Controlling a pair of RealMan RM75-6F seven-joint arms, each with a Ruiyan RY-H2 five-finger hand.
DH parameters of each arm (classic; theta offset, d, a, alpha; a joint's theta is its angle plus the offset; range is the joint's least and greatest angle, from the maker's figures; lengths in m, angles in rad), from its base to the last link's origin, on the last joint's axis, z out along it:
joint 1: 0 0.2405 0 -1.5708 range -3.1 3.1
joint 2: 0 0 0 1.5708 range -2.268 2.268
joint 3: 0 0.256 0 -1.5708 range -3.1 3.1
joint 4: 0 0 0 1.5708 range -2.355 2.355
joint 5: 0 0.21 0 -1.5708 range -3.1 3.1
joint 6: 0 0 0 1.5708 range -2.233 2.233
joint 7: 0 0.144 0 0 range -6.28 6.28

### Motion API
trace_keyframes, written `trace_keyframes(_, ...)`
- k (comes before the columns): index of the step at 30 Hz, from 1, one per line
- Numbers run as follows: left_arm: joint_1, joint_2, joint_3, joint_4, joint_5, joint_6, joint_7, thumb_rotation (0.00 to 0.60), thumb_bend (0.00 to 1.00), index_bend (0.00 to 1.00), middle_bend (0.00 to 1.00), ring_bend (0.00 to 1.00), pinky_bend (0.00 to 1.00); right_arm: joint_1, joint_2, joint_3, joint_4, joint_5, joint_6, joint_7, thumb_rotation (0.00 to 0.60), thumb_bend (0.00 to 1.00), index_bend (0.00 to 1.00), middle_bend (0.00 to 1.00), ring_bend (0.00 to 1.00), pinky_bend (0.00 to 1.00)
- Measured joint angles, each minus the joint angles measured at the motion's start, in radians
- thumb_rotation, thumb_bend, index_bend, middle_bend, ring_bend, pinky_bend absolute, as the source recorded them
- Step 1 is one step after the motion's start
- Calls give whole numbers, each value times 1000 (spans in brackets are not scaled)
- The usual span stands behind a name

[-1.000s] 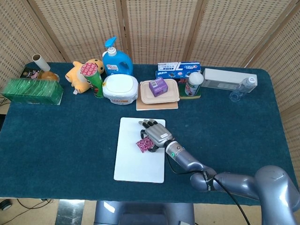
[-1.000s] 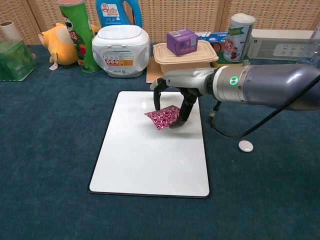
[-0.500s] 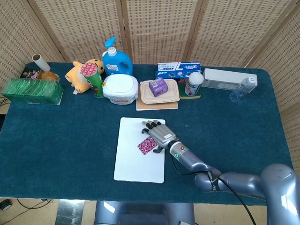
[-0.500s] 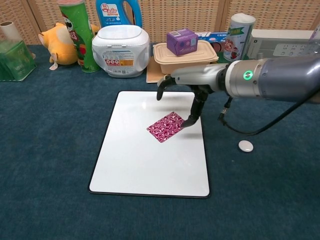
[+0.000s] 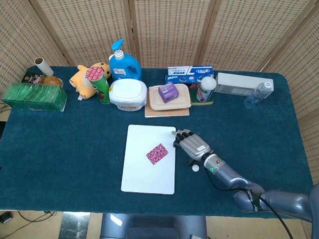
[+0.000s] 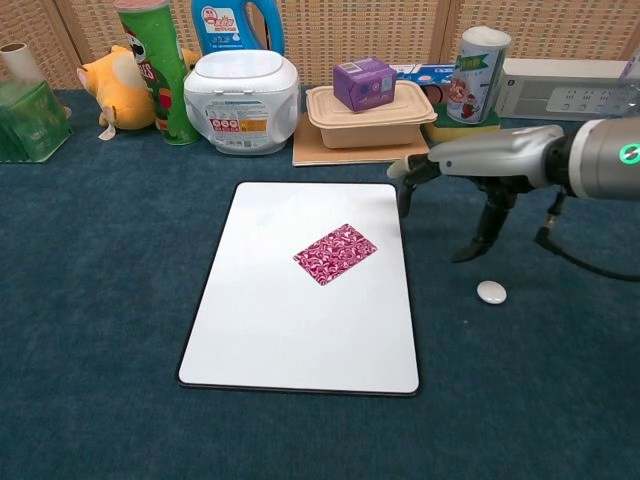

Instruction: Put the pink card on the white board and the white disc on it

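Observation:
The pink patterned card point(image 5: 157, 154) point(image 6: 335, 254) lies flat on the white board point(image 5: 139, 174) point(image 6: 290, 330), a little above its middle. The small white disc point(image 5: 196, 168) point(image 6: 491, 292) sits on the blue cloth just right of the board. My right hand point(image 5: 193, 145) point(image 6: 460, 195) hovers open above the cloth, off the board's right edge and just behind the disc, fingers pointing mostly left and holding nothing. My left hand is not visible in either view.
Along the back stand a green box point(image 5: 34, 97), plush toy point(image 5: 84, 78), chips can point(image 5: 99, 82), blue bottle point(image 5: 119, 62), white tub point(image 5: 128, 94), beige lunchbox with a purple box point(image 5: 168, 92), a cup point(image 5: 206, 88), a white case point(image 5: 243, 82) and a clear bottle point(image 5: 258, 93).
My right hand let go of the pink card, which now lies flat on the board, and moved right off the board to above the cloth near the disc.

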Motion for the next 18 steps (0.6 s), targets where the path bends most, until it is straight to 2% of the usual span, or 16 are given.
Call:
trace_keyframes(9,2,-2,2,-6,0,4,11,600,99,0,0,0,0,-71,52,-68,0,-132,22,80,600,281,295,21,0,0)
trace_keyframes(18,1,-4,4,-10,2,4,24,600,99,0,0,0,0,-104,56,-91,18,-213,38,140,600,283,339,26,0,0)
